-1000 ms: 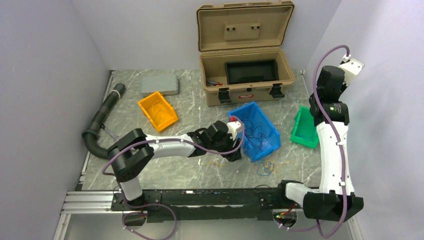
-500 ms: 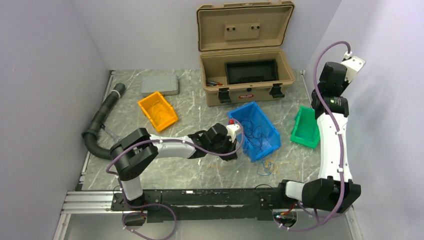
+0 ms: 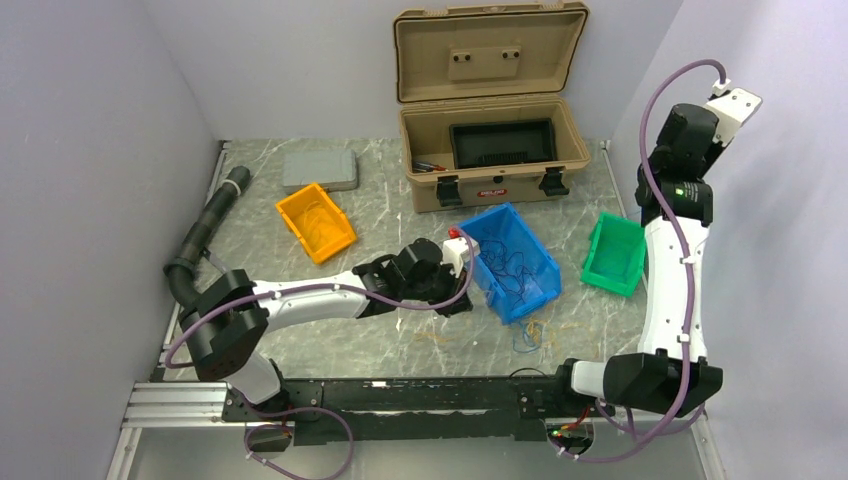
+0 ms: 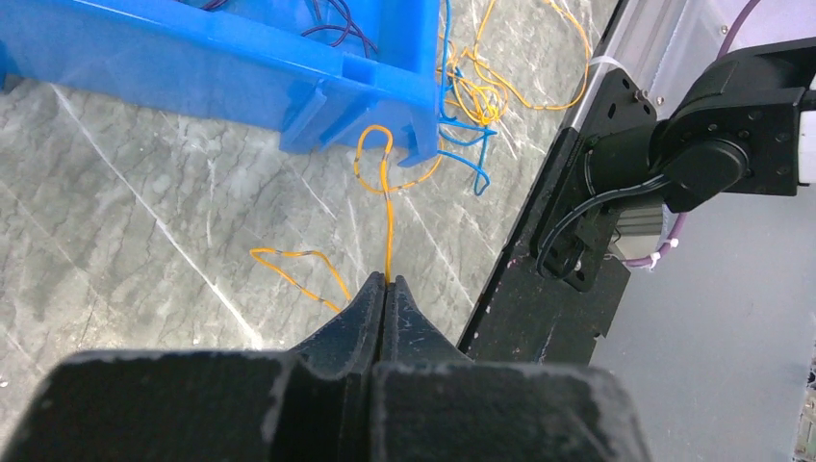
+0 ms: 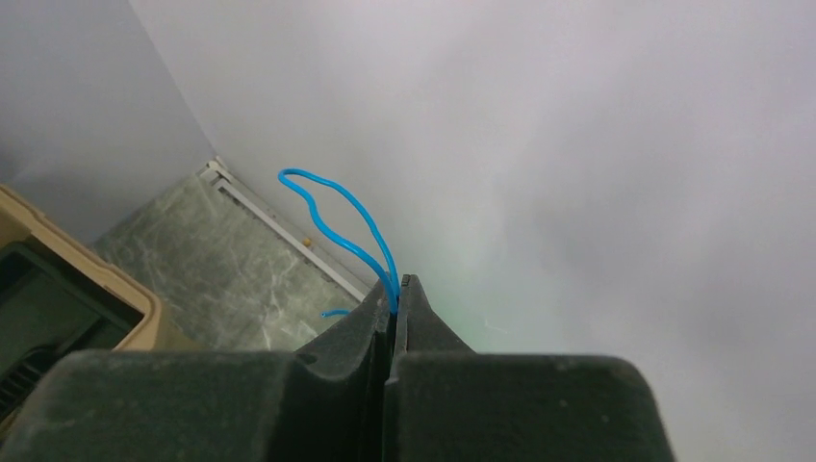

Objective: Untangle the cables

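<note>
Left gripper point(image 4: 386, 287): jaws pressed together on thin orange-yellow wire point(image 4: 388, 217), low over grey marble tabletop point(image 4: 115, 221), near corner of blue plastic bin point(image 4: 221, 77). Wire leads toward loose heap of orange and blue wires point(image 4: 471, 91) at that corner. Likely held low to drag single strand out sideways.

Right gripper point(image 5: 395, 289): raised high by wall, pinching thin blue wire point(image 5: 385, 268), loop standing free above tips. Probably lifted to draw it clear.

More dark and blue wires point(image 3: 512, 265) lie tangled inside bin.
</note>
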